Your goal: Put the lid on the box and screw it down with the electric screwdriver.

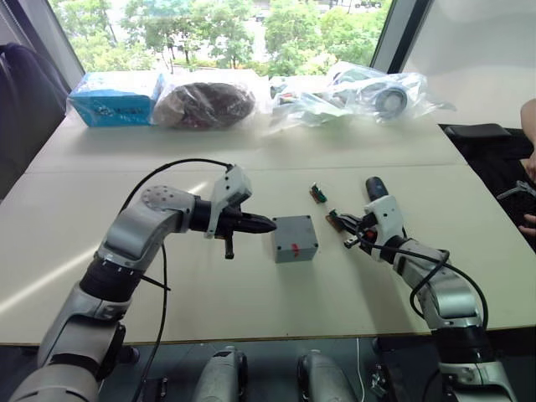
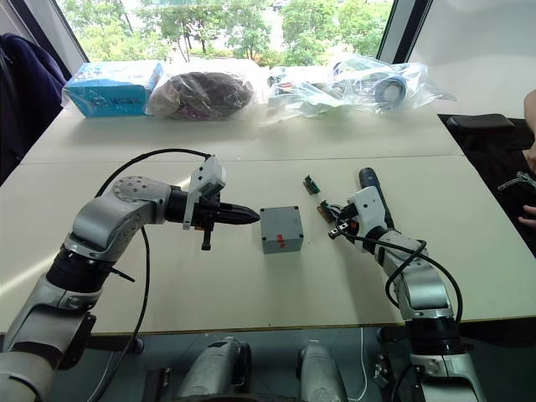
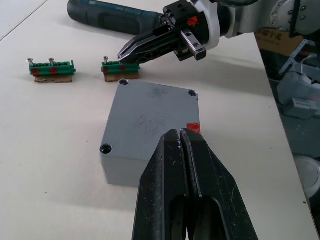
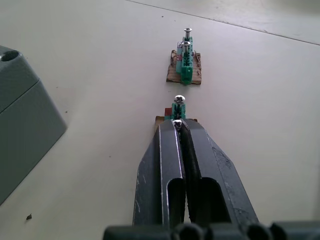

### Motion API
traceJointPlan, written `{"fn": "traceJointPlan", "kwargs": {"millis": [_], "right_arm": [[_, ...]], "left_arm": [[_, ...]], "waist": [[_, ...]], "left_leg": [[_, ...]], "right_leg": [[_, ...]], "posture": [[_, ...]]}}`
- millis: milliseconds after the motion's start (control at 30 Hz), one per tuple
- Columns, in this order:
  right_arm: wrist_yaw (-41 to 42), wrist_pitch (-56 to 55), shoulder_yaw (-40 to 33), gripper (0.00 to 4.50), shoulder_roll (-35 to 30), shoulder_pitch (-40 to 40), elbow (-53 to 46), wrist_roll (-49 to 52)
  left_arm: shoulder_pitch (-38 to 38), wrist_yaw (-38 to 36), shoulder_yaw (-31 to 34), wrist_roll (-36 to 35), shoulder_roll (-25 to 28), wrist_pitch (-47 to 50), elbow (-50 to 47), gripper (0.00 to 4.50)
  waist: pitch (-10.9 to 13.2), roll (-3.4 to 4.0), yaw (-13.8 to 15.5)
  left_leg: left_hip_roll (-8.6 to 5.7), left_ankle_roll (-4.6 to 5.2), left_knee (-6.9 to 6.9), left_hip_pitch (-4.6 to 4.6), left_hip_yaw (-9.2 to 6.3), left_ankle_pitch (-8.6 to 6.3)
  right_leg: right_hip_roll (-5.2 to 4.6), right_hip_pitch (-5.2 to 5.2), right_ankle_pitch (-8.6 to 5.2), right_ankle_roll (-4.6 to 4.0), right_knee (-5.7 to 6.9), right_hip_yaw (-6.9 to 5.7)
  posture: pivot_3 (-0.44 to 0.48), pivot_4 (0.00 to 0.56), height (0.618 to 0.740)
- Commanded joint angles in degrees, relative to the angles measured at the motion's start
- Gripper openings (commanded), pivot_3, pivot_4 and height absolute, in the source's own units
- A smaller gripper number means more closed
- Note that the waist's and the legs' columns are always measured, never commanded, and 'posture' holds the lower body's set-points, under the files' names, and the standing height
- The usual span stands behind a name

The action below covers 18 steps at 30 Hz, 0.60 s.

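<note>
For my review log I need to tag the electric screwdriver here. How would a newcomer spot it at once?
Start at the grey box with its lid on, in the middle of the white table. Go toward the robot's right, past the two small green screw holders, to the right gripper. Just beyond it lies the electric screwdriver, a thick dark teal-black cylinder, far longer than anything nearby.

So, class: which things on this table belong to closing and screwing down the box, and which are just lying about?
For the job:
- box, lid already on
- electric screwdriver
- green screw holders

Lying about:
- blue packet
- clear plastic bags
</note>
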Motion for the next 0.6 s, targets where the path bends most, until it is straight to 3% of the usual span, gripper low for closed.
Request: {"fn": "traceJointPlan", "kwargs": {"millis": [33,333,600], "right_arm": [[-0.75,0.7,-2.43,0.05,0.51,0.44,-5.58,2.41],[-1.54,1.56,-4.53,0.05,3.05,2.02,-16.28,8.31],[0.48,3.07,2.57,0.05,3.14,1.83,-19.89,8.45]], "left_arm": [[-0.23,0.04,1.47,-0.75,0.22,-0.05,-0.69,0.0],[1.04,-0.31,4.53,-2.71,1.34,1.81,0.55,0.0],[5.0,0.62,5.98,-3.75,4.7,3.64,-3.09,0.0]], "waist": [[0.0,0.0,0.01],[0.01,0.02,-0.03],[0.02,0.03,-0.1]], "left_leg": [[0.0,0.0,0.0,0.0,0.0,0.0],[0.02,0.0,0.03,0.0,-0.01,0.0],[0.09,0.0,0.04,0.0,-0.03,0.0]], "right_leg": [[0.0,0.0,0.0,0.0,0.0,0.0],[0.02,0.0,0.0,0.0,0.02,0.0],[0.08,0.0,0.0,-0.01,0.03,0.0]], "posture": [[0.0,0.15,0.74],[0.0,0.15,0.74],[0.0,0.15,0.74]]}}
